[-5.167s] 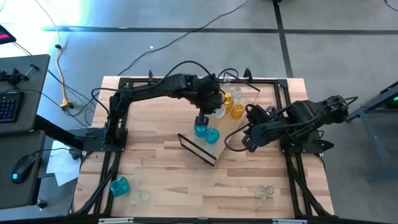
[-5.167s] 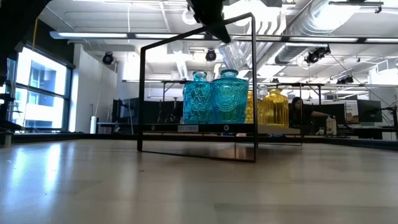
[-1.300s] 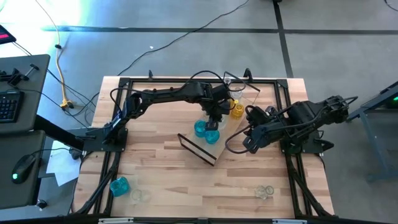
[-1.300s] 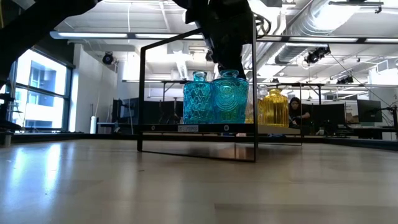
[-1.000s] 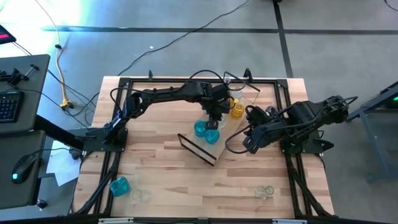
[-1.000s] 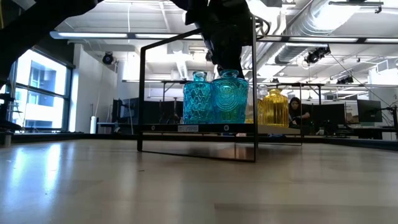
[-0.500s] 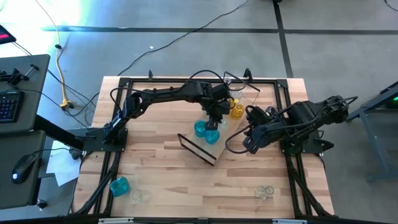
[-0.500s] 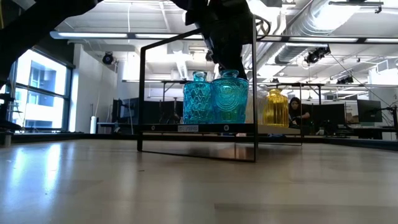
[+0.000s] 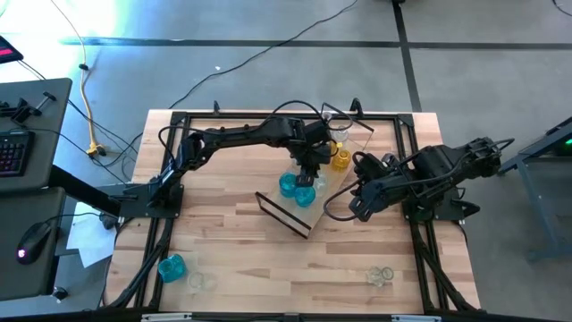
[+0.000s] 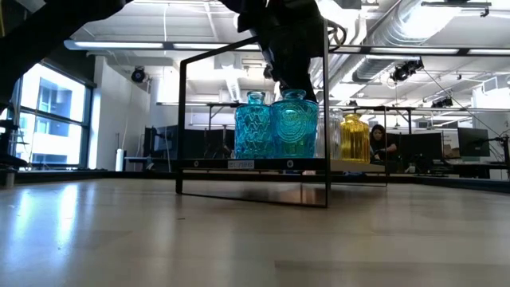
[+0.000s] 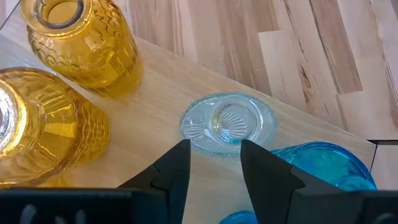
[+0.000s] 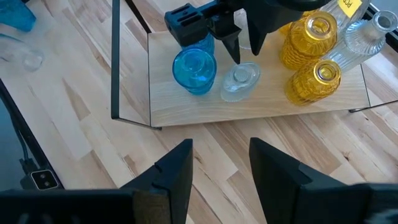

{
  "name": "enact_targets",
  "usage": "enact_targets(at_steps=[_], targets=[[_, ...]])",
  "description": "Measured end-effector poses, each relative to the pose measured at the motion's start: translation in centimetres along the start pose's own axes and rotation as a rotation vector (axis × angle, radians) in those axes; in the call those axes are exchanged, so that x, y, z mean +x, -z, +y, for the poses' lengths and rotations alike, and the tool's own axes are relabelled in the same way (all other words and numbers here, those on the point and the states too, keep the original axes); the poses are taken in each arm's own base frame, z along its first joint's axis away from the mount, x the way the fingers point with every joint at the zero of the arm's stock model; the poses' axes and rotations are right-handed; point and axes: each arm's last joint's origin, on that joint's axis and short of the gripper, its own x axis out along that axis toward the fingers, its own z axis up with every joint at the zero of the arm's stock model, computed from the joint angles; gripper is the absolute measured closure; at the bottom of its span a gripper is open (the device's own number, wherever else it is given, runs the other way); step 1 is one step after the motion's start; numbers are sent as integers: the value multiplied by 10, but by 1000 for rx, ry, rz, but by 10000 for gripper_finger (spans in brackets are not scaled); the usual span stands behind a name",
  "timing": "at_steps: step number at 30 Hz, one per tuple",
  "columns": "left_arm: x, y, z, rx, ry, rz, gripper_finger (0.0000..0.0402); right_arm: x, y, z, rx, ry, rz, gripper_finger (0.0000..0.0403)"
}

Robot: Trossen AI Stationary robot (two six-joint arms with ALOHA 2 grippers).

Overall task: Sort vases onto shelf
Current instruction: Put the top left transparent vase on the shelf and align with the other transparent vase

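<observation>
The shelf (image 9: 315, 215) lies slantwise at the table's middle, its board (image 12: 249, 107) carried on black wire frames. Upright on it are two teal vases (image 9: 288, 185) (image 9: 305, 194), three amber vases (image 12: 317, 28) (image 12: 314, 81), a clear bottle vase (image 12: 367, 34) and two small clear vases (image 11: 228, 123). My left gripper (image 11: 214, 149) hangs open just above one of those small clear vases (image 12: 240, 78), pointing down, fingers apart from it. My right gripper (image 12: 221, 162) (image 9: 353, 206) is open and holds nothing, right of the shelf.
Near the table's front left a teal vase (image 9: 171, 266) and a clear vase (image 9: 198, 282) stand on the wood. Another clear vase (image 9: 380, 275) is at the front right. Black rails (image 9: 161, 224) run along the table's sides.
In the low view a clear vase has come into sight on the shelf between the right teal vase and the amber vase. My left gripper has stayed over that spot.
</observation>
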Motion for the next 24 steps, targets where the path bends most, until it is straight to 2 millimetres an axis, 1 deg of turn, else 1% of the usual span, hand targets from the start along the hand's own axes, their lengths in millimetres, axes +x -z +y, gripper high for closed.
enact_targets(at_steps=[3,6,9,10,13,16,20,22,24], targets=[[-9,-8,-1,-22,-8,-31,268,0,0,0,0,0,0,263],[-34,-23,-6,-11,-28,-111,268,0,0,0,0,2,-3,263],[-69,-38,-13,5,-52,-211,268,0,-1,0,16,13,-19,263],[-82,-41,-16,8,-65,-268,268,2,-1,-1,27,19,-22,263],[-126,-43,-27,-10,-90,-373,268,13,2,-2,54,57,4,263],[-173,-35,-39,-25,-150,-420,268,35,9,-3,62,112,73,263],[-232,-17,-56,-60,-285,-466,268,77,20,-1,59,118,174,263],[-257,-8,-64,-80,-326,-494,268,98,23,1,55,84,181,263],[-275,4,-71,-118,-355,-493,268,117,22,3,61,33,162,263]])
